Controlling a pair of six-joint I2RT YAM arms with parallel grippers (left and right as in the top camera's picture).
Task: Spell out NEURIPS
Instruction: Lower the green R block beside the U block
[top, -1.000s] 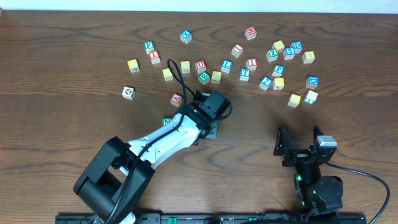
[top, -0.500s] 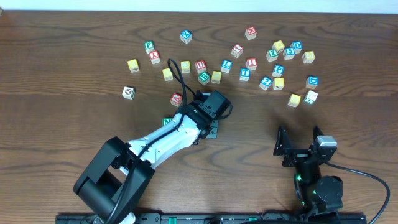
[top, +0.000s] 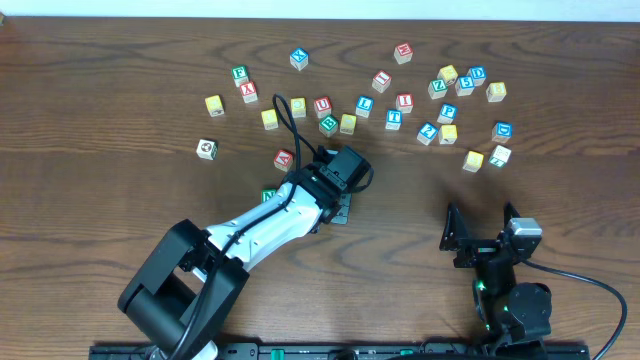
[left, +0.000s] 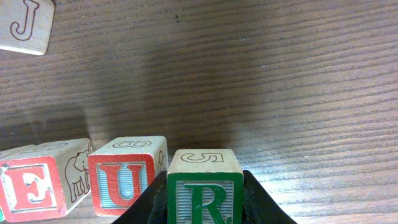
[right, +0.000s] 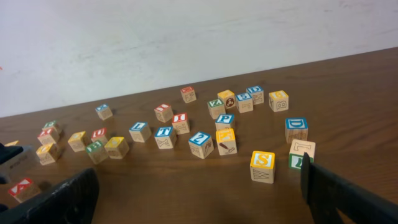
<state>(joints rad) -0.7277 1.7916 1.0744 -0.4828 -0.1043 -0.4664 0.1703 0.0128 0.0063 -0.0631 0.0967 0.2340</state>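
In the left wrist view my left gripper (left: 204, 208) is shut on the green R cube (left: 204, 190), which is upright just right of the red U cube (left: 127, 179) and the red E cube (left: 34, 190). Overhead, the left gripper (top: 335, 208) and arm cover those three; the green N cube (top: 268, 196) shows at the row's left end. The yellow S cube (right: 262, 167) (top: 473, 160), blue P cube (top: 448, 113) and red I cube (top: 404, 101) lie loose at the back right. My right gripper (top: 480, 235) (right: 199, 199) is open and holds nothing, well short of them.
Several other letter cubes (top: 298, 58) are scattered across the back of the table. A plain J cube (left: 25, 25) lies beyond the row. A red cube (top: 284, 159) sits close to the left arm. Dark wood table (top: 120, 120).
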